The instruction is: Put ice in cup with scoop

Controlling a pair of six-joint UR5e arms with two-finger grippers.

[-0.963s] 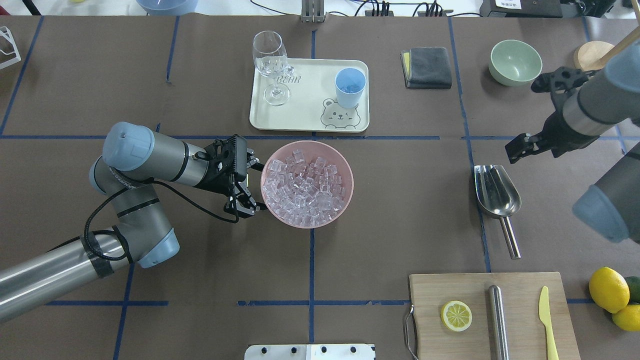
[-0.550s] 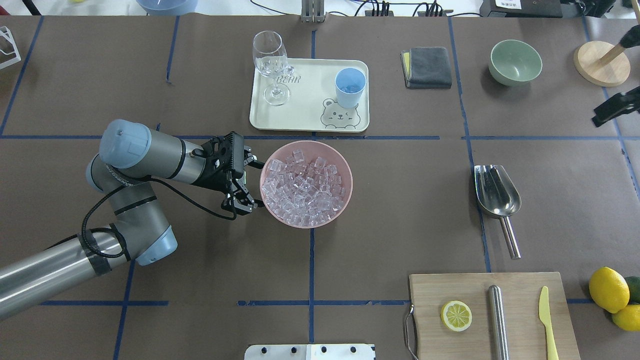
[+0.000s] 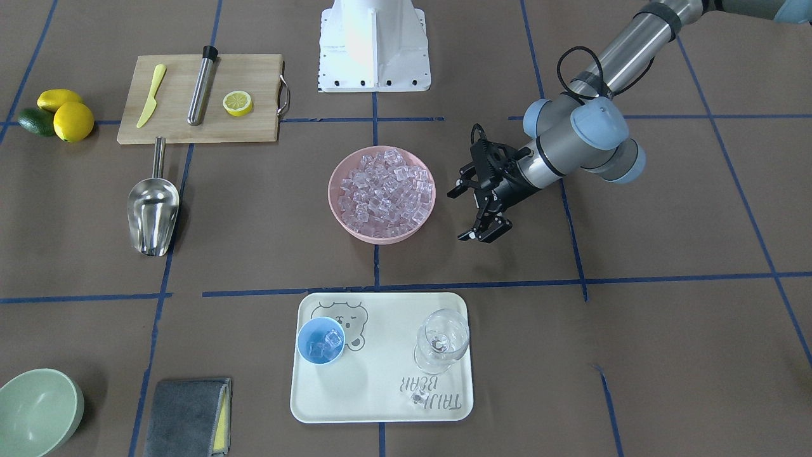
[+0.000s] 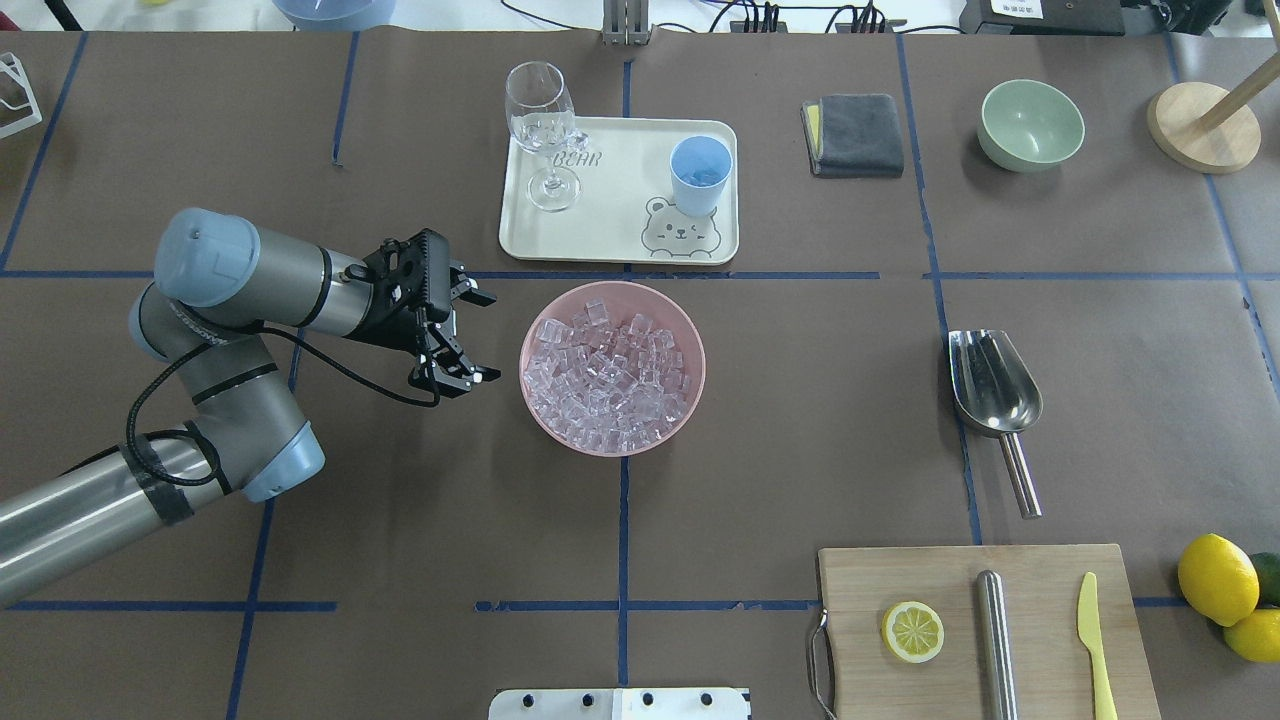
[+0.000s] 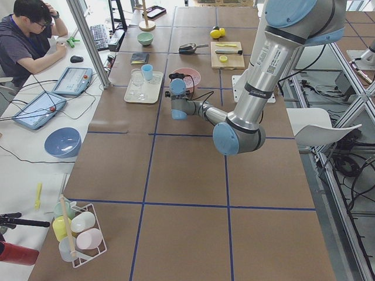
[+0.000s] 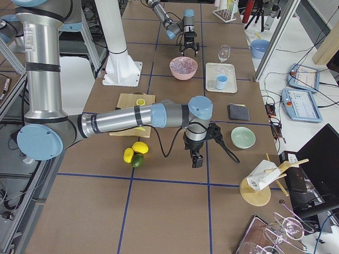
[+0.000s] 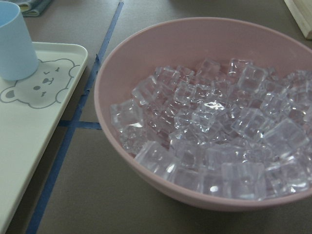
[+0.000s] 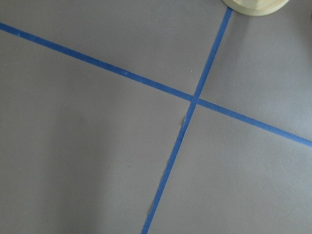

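The ice [image 4: 610, 370] fills a pink bowl [image 4: 690, 330] at the table's middle; it also shows in the left wrist view [image 7: 214, 131]. The light-blue cup [image 4: 700, 175] stands on a cream tray [image 4: 620, 240] and holds a few cubes [image 3: 325, 343]. The steel scoop [image 4: 990, 385] lies empty on the table to the right of the bowl, handle toward the robot. My left gripper [image 4: 487, 338] is open and empty, just left of the bowl and apart from it. My right gripper [image 6: 197, 159] shows only in the exterior right view; I cannot tell if it is open.
A wine glass [image 4: 540, 125] stands on the tray and one loose cube [image 3: 417, 397] lies beside it. A cutting board [image 4: 985, 630] holds a lemon half, a steel cylinder and a yellow knife. Lemons [image 4: 1215, 580], a green bowl [image 4: 1030, 125] and a grey cloth [image 4: 855, 135] are on the right.
My left gripper has drawn back from the bowl's rim to the left and slightly away from the robot. My right arm has left the overhead view.
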